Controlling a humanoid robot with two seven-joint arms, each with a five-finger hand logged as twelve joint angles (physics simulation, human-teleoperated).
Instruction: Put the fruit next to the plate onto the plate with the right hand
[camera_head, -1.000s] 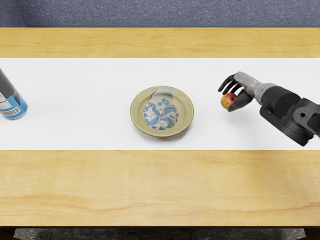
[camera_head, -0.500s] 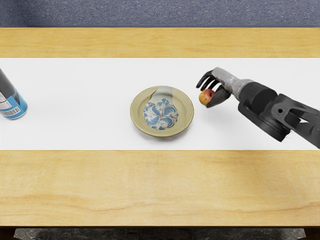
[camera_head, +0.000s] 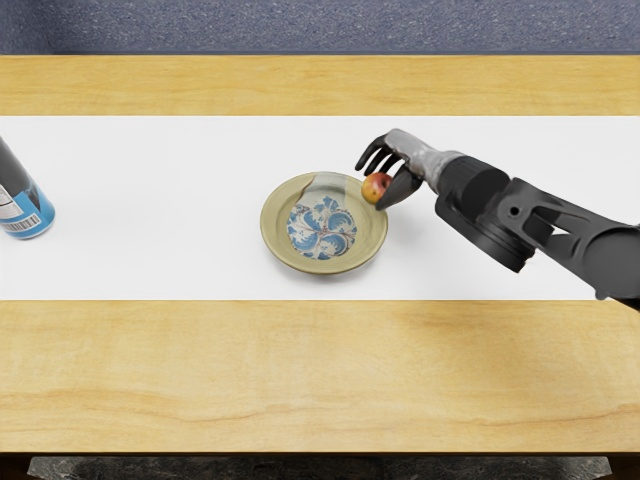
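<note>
A small red and yellow fruit (camera_head: 376, 186) is held in my right hand (camera_head: 385, 176), whose dark fingers curl around it. The hand hovers over the right rim of the plate (camera_head: 285, 245), an olive plate with a blue and white pattern in its middle, standing at the centre of the white runner. The right arm reaches in from the picture's right edge. Whether the fruit touches the rim cannot be told. The left hand does not show.
A blue can with a barcode label (camera_head: 22, 208) lies at the left edge of the white runner (camera_head: 180, 260). The runner crosses a wooden table (camera_head: 320, 380) from side to side.
My right hand has carried the fruit leftward, from well right of the plate to above the plate's right rim. The plate and the can have not moved.
</note>
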